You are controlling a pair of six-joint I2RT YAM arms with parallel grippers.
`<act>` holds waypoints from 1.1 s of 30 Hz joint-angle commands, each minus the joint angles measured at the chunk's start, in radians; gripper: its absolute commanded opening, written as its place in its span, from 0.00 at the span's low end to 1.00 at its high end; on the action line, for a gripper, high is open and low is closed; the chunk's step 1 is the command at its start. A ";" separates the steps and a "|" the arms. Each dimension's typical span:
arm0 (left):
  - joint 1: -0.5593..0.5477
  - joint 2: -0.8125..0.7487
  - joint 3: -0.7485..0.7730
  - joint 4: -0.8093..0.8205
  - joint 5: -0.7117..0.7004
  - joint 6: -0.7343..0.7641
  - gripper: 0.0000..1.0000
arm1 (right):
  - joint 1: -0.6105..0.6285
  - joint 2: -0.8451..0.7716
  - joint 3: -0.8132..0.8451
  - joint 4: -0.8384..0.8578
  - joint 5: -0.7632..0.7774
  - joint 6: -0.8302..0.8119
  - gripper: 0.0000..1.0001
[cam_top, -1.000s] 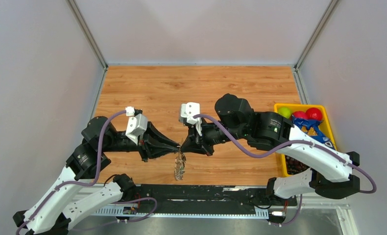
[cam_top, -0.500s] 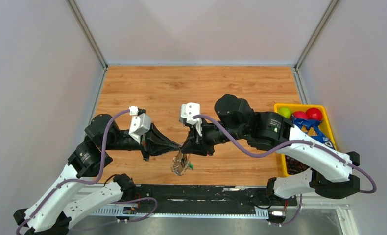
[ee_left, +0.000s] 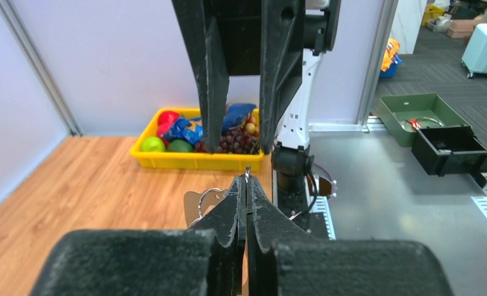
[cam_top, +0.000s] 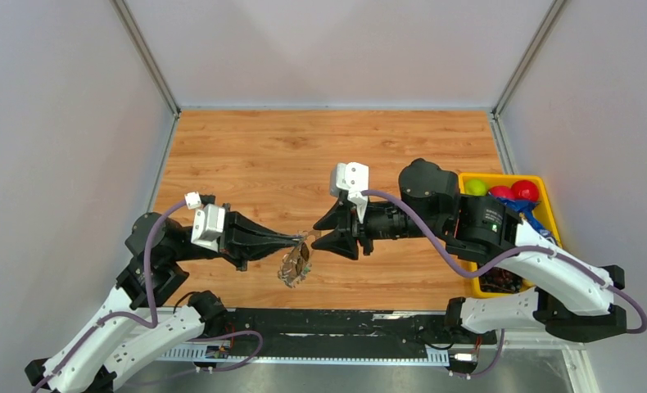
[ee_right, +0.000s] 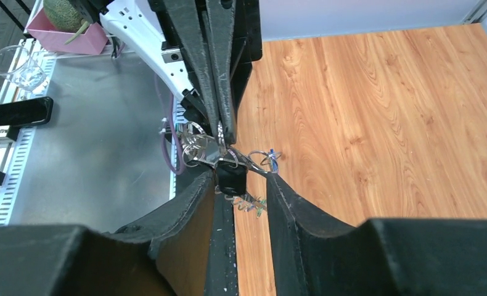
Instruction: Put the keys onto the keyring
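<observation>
Silvery keyring (cam_top: pixel 295 264) dangles high above the worktop (cam_top: pixel 304 147), its wire pinched in my left end effector (ee_left: pixel 246 182), which is clamped tight. My right end effector (ee_right: pixel 242 181) is partly open (a black-headed key (ee_right: pixel 230 177) sits between its fingers).

Wood-grain table (cam_top: pixel 304 147), grey walls (cam_top: pixel 337 49) on three sides. Yellow bin (cam_top: pixel 488 175) at the table's right edge. Contents: lime-green fruit (cam_top: pixel 475 187) and red fruit (cam_top: pixel 526 190) at the far end, blue bag (ee_left: pixel 188 128) in the middle, dark grapes (ee_left: pixel 238 140) toward the near end. Metal bench (ee_right: pixel 93 142) along the table's near edge. On it: black phone (ee_right: pixel 19 111), clear glass (ee_right: pixel 10 65), pink box (ee_right: pixel 74 40) holding a green melon (ee_right: pixel 65 11). Farther off in the room: green tray (ee_left: pixel 413 111), black box (ee_left: pixel 450 151) just beside it, teal suitcase (ee_left: pixel 482 49).
</observation>
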 commanded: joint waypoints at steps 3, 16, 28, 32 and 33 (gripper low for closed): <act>0.000 -0.009 -0.016 0.226 -0.010 -0.055 0.00 | 0.005 0.002 -0.015 0.097 0.060 0.001 0.39; -0.001 0.042 -0.015 0.400 0.102 -0.204 0.00 | 0.005 -0.092 -0.125 0.138 0.122 -0.129 0.67; -0.002 0.073 0.055 0.342 0.262 -0.254 0.00 | 0.006 -0.139 -0.172 0.046 -0.098 -0.241 0.85; -0.002 0.077 0.066 0.336 0.264 -0.277 0.00 | 0.005 -0.138 -0.174 0.043 -0.129 -0.242 0.86; -0.002 0.077 0.068 0.320 0.257 -0.271 0.00 | 0.006 -0.139 -0.172 0.043 -0.137 -0.235 0.87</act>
